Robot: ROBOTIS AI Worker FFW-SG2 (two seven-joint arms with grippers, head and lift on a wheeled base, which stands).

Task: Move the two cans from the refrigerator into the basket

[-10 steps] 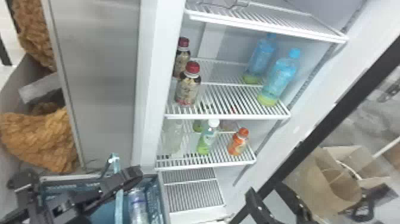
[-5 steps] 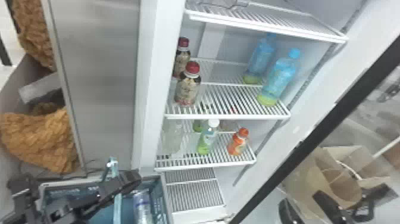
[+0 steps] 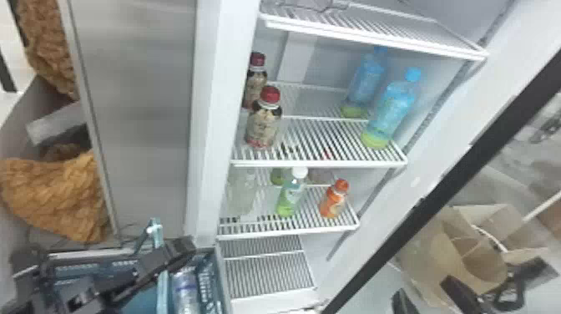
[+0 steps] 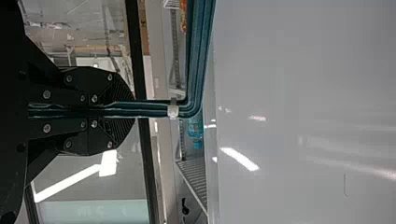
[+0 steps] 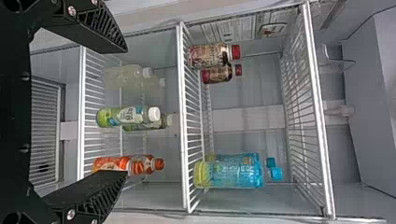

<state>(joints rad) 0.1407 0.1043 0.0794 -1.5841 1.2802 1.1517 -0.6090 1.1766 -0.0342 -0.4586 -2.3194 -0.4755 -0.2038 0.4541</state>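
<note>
Head view: a blue-banded container (image 3: 184, 290) is held in the basket (image 3: 211, 277) at 7 o'clock; whether it is a can cannot be told. An orange bottle (image 3: 335, 202) is shelved in the refrigerator, between 4 and 5 o'clock. The left gripper (image 3: 183, 249) is seen between 7 and 8, the right gripper (image 3: 430, 296) between 4 and 5.

Left wrist view: the basket handle (image 4: 154, 108) is pinched.

Right wrist view: the right gripper (image 5: 126, 111) is spread before shelved bottles.

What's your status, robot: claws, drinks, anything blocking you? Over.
Left claw shut on basket handle. Right claw open, empty, facing shelved bottles. Fridge door open, nothing seen blocking. One bottle in basket.
</note>
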